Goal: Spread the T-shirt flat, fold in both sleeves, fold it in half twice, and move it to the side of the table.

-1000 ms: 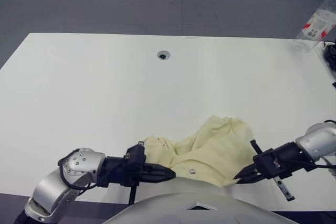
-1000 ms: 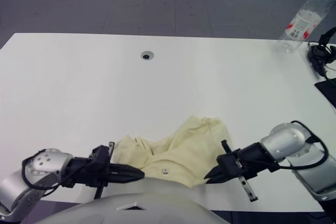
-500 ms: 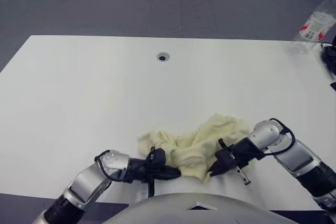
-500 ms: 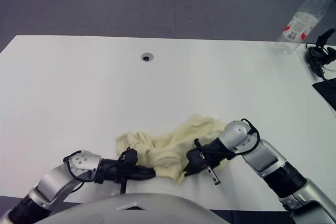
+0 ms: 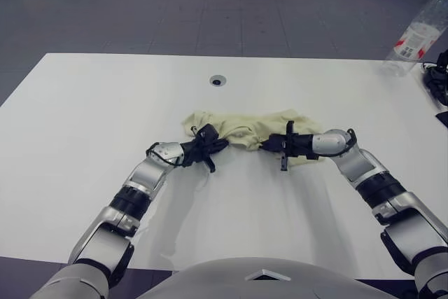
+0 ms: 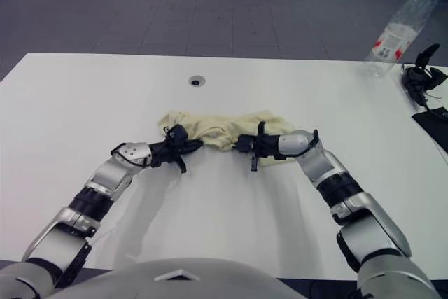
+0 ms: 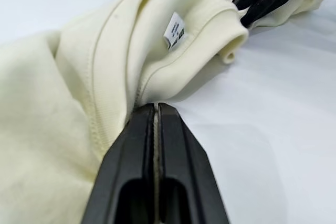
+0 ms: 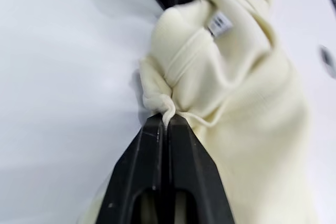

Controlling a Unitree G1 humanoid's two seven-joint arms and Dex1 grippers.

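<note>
Left gripper (image 5: 222,143): fingers pressed together on a fold of the T-shirt (image 5: 245,125), no gap visible in the wrist view. Right gripper (image 5: 266,145): also clamped, pinching a small knot of hem or ribbing, fabric bunched at the tips. White table (image 5: 91,117) carries everything. Taking the head view as a dial with 12 o'clock pointing away from the robot, the pale yellow shirt lies crumpled just past table centre toward 12, its long axis running 9-to-3. It is not spread and no sleeve can be told apart. The left arm comes in from 8 o'clock with tips pointing toward 3. The right arm comes in from 4 o'clock with tips pointing toward 9. The two grip points sit near each other on the 6 o'clock edge of the bunch, with the bulk of the cloth at 12 of both. Clear bottle (image 5: 418,36) stands at the 2 o'clock corner, well apart. Grommet hole (image 5: 217,80) at 12, just beyond the shirt. Label (image 7: 175,30) shows inside the collar rib (image 7: 223,35), so the neckline lies between the grips. Judgement: spreading step under way. Next the tips must part along 9–3, and both arms are equally placed.
</note>
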